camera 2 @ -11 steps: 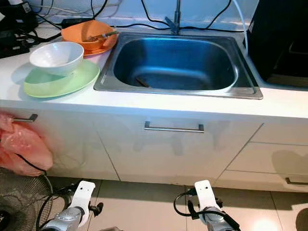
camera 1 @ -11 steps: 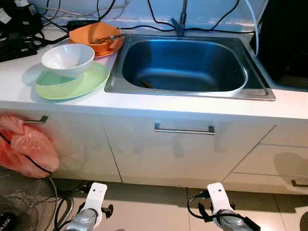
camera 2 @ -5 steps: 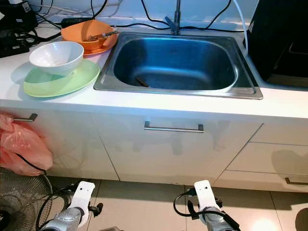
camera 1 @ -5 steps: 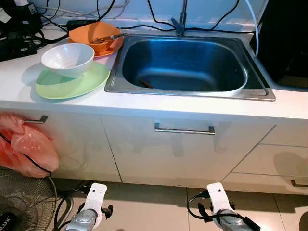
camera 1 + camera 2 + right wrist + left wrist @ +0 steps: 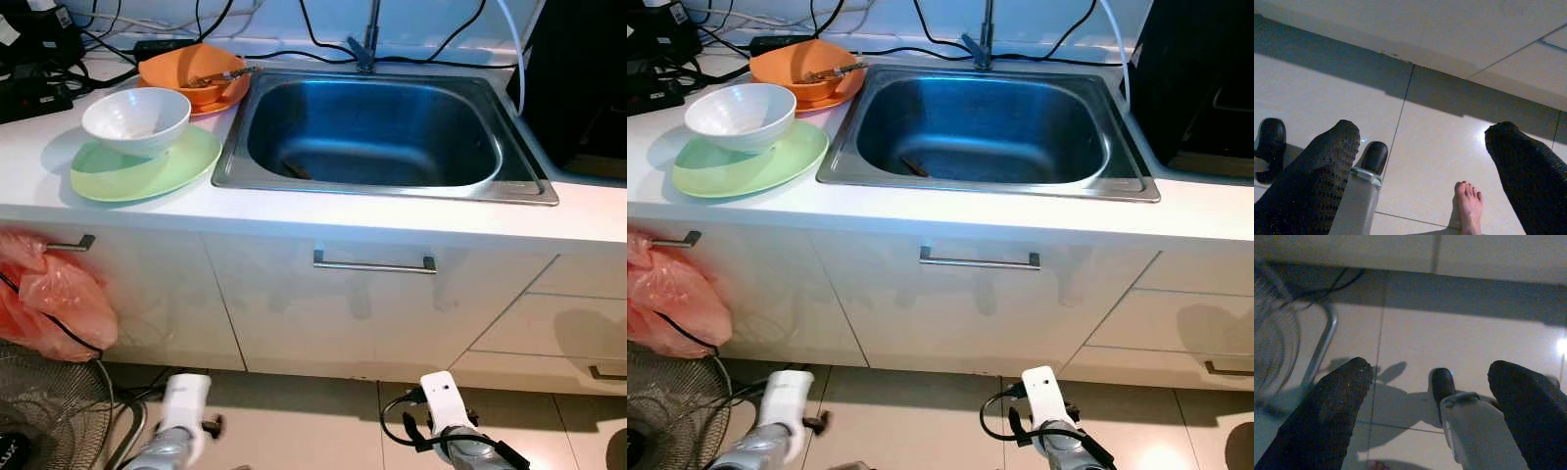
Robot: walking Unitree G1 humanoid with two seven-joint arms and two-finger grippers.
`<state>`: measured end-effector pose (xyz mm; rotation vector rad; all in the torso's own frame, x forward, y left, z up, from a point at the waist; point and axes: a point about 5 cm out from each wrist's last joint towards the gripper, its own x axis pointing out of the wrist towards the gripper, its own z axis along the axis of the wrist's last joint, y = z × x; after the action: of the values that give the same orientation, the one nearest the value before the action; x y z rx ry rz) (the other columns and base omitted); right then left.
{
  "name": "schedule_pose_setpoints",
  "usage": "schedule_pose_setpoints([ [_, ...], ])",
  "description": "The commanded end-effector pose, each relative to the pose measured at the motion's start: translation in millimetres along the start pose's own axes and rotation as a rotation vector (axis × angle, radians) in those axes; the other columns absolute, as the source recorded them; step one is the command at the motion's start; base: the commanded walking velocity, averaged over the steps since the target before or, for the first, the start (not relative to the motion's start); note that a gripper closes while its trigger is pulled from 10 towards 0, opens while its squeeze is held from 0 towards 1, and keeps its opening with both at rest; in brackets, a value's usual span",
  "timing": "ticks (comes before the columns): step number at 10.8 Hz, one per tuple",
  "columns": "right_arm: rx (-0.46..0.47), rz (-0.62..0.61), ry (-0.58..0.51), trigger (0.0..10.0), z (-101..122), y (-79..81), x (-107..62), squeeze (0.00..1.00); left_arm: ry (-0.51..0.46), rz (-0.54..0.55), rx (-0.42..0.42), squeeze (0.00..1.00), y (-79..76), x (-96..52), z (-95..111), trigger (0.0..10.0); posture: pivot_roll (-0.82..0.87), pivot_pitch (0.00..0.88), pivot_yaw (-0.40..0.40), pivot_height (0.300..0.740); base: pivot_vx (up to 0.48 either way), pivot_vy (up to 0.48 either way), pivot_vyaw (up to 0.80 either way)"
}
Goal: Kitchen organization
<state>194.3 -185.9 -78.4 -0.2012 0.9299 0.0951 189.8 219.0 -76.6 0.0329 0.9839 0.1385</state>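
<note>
Head views: white ceramic bowl [image 5: 136, 117] sits upright on a pale green round plate [image 5: 147, 166], on the white countertop [image 5: 323, 217] left of the stainless steel sink [image 5: 377, 127]. Orange bowl [image 5: 192, 73] behind, holding a utensil with its long axis running toward the sink. Dark stick-like item in the basin, too small to identify. Bare counter along the front edge. Both arms hang low over the tiled floor [image 5: 921, 421].

Left wrist view: left gripper [image 5: 1432, 382] fingers spread apart, holding nothing, above floor; fan stand beside.

Right wrist view: right gripper [image 5: 1422, 142] fingers spread, empty; a person's bare foot [image 5: 1466, 203] on the tiles.
</note>
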Motion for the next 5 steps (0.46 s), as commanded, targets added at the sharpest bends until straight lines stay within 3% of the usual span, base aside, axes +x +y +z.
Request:
schedule_pose_setpoints([
  [1, 0.017, -0.007, -0.009, 10.0, 1.4, -1.4, 0.1, 0.00, 0.022, 0.033, -0.046, 0.00, 4.9, -0.6, -4.5, 10.0, 0.10, 0.033, 0.008, 0.740, 0.000, 0.000, 0.00],
  [5, 0.005, 0.001, -0.002, 10.0, 1.6, 0.2, 0.4, 0.00, 0.039, -0.063, 0.062, 0.00, -8.4, 0.1, -4.2, 10.0, 0.10, 0.038, 0.009, 0.740, 0.000, 0.000, 0.00],
])
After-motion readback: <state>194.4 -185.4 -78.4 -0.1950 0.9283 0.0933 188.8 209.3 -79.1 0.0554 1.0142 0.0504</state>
